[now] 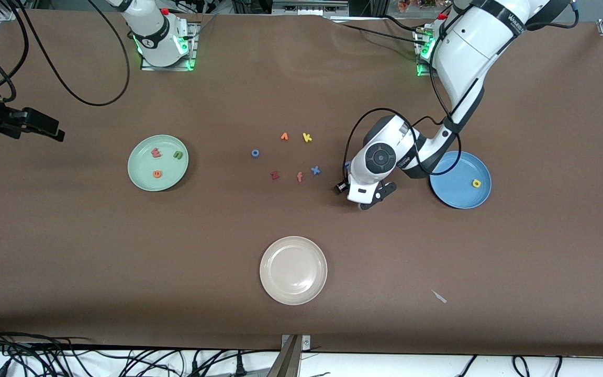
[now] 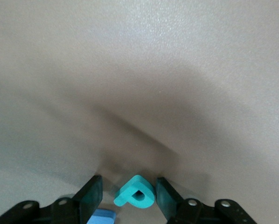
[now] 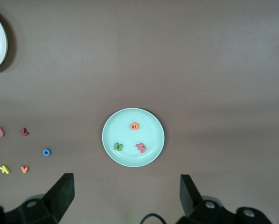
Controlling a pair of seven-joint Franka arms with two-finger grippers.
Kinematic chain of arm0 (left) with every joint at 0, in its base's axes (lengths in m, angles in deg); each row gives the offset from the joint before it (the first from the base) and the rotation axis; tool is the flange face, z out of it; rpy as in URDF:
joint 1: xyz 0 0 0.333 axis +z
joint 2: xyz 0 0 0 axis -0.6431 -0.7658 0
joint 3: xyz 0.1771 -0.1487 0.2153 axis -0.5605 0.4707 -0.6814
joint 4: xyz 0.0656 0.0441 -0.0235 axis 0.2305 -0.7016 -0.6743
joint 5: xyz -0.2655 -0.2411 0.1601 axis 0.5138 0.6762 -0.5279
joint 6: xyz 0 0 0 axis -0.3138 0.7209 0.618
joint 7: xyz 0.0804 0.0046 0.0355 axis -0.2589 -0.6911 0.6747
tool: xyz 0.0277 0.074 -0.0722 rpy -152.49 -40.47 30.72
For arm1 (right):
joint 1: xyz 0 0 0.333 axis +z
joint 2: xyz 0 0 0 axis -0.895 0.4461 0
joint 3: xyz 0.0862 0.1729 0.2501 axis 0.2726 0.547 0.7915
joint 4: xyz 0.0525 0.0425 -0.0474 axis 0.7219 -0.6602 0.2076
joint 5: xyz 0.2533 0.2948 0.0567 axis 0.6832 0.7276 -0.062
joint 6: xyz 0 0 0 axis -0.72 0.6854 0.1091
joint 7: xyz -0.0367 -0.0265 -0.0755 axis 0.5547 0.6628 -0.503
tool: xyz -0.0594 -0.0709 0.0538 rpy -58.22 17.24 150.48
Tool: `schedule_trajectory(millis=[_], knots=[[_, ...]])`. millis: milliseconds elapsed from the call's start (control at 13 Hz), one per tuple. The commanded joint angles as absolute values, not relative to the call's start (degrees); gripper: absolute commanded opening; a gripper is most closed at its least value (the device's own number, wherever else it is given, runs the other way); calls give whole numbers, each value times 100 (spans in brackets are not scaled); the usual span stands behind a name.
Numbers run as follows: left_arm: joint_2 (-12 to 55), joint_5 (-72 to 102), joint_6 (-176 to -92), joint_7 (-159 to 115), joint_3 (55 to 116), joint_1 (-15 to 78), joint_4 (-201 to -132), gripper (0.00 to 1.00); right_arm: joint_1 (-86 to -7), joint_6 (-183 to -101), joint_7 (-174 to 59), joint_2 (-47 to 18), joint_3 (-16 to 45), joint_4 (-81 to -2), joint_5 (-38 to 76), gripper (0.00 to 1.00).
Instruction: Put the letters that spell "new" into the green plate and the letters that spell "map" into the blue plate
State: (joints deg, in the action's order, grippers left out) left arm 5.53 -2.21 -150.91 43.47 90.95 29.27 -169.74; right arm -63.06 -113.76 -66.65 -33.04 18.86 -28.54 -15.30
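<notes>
Brown table (image 1: 71, 251). In green plate (image 1: 142, 178): pinkish-red "w" (image 1: 156, 153), green "n" (image 1: 177, 155), orange "e" (image 1: 157, 174). Above it, right gripper (image 3: 126, 193), fingers wide apart. Between the plates, left gripper (image 2: 129, 198) part open around teal "p" (image 2: 136, 192). In blue plate (image 1: 453, 193): yellow "a" (image 1: 476, 183).

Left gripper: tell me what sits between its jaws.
The teal "p" sits between the jaws of the left gripper, seen in the left wrist view; a light blue letter lies just beside it.

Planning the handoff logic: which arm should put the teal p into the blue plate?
Left. Its end effector is part open around the teal p beside the blue plate; the right end effector waits open above the green plate.
</notes>
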Motion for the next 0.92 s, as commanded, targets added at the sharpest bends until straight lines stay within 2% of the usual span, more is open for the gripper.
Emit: schedule_trajectory(millis=[0, 462, 848], knots=[[635, -213, -15071, 4347, 9066, 2939, -16961, 59, -6500, -11585, -6577, -3697, 2091, -3306, -1678, 100], [618, -204, -15071, 4338, 9084, 2904, -16961, 58, -6544, -11638, -6261, -3750, 2117, -3420, -1758, 100], [627, -204, -15071, 4382, 9084, 2851, -16952, 46, -6526, -11656, -6146, -3697, 2065, -3385, -1740, 100]])
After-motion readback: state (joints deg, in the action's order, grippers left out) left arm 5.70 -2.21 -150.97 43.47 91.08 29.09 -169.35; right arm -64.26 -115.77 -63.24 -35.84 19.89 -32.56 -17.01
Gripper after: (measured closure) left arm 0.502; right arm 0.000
